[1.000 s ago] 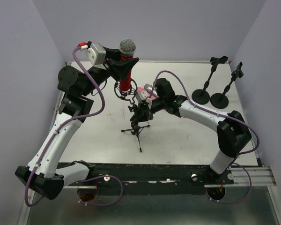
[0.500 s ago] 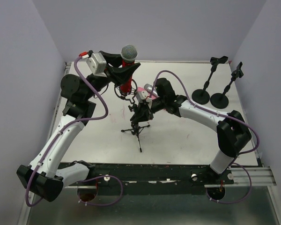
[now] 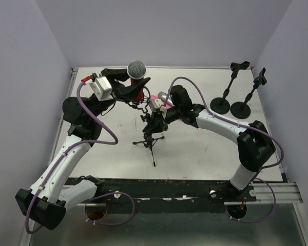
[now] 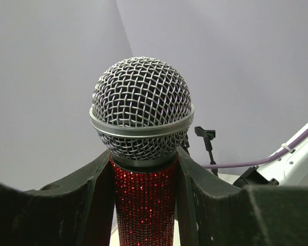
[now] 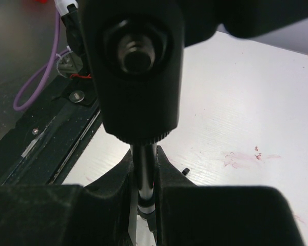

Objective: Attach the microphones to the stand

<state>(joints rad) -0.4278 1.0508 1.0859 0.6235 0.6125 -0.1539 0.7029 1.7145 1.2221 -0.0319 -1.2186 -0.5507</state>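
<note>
Pale lilac walls (image 3: pixel 195 31) enclose a white tabletop (image 3: pixel 205 148) marked with faint pinkish smudges. At the upper centre of the overhead view, the left gripper (image 3: pixel 135 88) is closed around the glittery red microphone (image 3: pixel 136 72) and holds it upright, with its silver mesh head on top. The left wrist view shows the two black fingers (image 4: pixel 95 189) pressed against either side of the sparkling red barrel, just under the silver ring of the head (image 4: pixel 141 107). The microphone's lower end is inside the black holder (image 3: pixel 137 104) at the top of the small tripod stand (image 3: pixel 151 141). Whether the two touch cannot be told. Just below and to the right of it in the frame, the right gripper (image 3: pixel 155 119) is narrowed onto the tripod stand's thin shaft. In the right wrist view its fingers (image 5: pixel 118 179) pinch that shaft (image 5: pixel 143 169) beneath a large black knob (image 5: pixel 138 66). Behind this gripper, partly hidden, lie the pink microphone (image 3: pixel 155 97) and the silver-grey microphone (image 3: pixel 163 96), close together on the table. At the upper right of the frame, two black round-base stands (image 3: pixel 223 97) (image 3: pixel 245 100) stand side by side, each topped by a clip, well apart from both grippers. Purple cables (image 3: pixel 100 130) loop along both arms.
</note>
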